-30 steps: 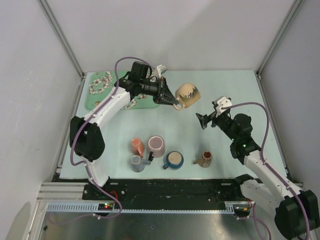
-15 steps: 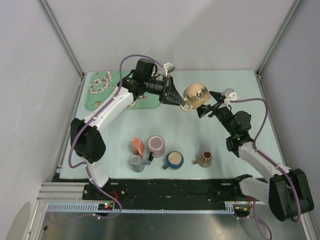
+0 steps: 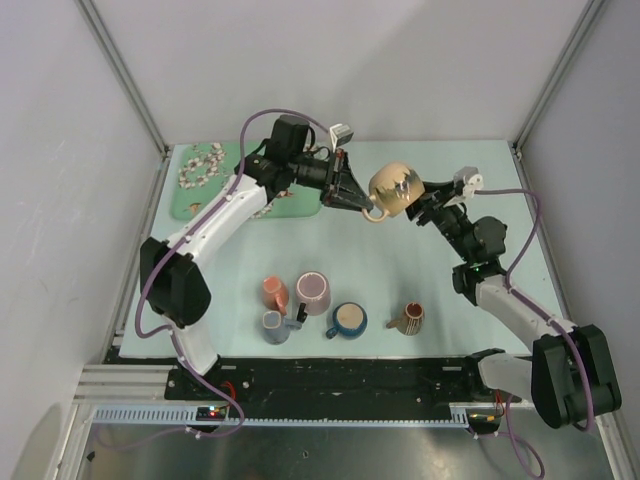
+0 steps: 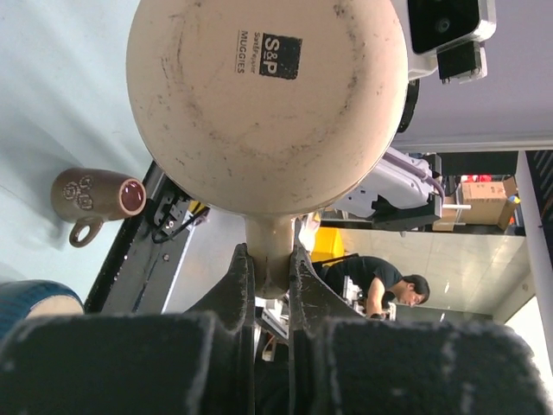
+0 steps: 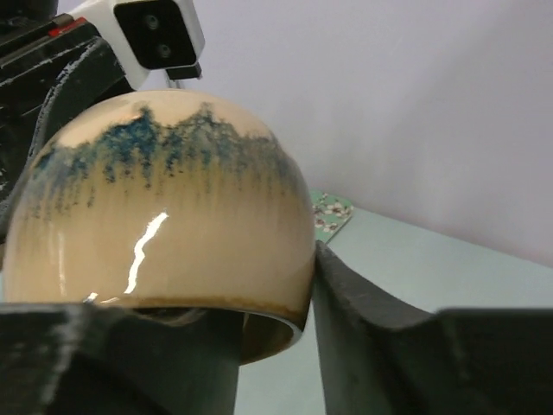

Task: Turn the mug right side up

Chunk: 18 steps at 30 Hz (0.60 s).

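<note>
Beige mug mouth toward 3 o'clock | left gripper pinches handle | right gripper straddles rim, we cannot tell grip

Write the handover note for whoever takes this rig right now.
Left gripper: shut on the mug's handle.
Right gripper: jaws around the mug's open end; a firm grip can't be confirmed.
Mug: in the air between the arms, on its side, base facing the left wrist camera.
Done: mug is up off the table.
Left: turn its mouth up and set it down on the table.
</note>
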### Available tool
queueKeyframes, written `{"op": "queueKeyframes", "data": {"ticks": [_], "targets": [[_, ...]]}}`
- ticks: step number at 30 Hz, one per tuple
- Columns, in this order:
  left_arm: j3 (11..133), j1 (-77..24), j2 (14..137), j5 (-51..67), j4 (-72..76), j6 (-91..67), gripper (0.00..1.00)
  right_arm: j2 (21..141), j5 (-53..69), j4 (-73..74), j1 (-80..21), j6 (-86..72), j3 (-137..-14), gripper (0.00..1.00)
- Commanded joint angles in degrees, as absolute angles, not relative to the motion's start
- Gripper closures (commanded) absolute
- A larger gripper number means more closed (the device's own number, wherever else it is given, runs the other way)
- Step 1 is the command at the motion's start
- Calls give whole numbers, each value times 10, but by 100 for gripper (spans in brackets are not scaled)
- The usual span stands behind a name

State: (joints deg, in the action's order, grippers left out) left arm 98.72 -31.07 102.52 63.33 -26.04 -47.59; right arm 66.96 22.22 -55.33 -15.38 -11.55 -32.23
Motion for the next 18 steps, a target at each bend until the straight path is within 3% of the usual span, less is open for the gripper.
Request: {"op": "queueKeyframes", "data": {"ticks": [1, 3, 7, 10, 13, 18], "targets": [[995, -312, 983, 687, -217, -469, 91, 647, 240, -520, -150, -144, -353, 69], [989, -294, 986, 676, -217, -451, 68, 627, 231, -458, -152, -143, -353, 91], [973, -258, 989, 633, -217, -413, 33, 595, 208, -335, -166, -137, -353, 99], [966, -240, 991, 601, -217, -384, 22, 582, 164, -257, -183, -139, -353, 100], [966, -226, 989, 556, -217, -344, 6, 583, 100, -179, -191, -175, -362, 100], [1037, -230, 979, 355, -321, -152, 2, 634, 3, 69, -220, -249, -456, 100]]}}
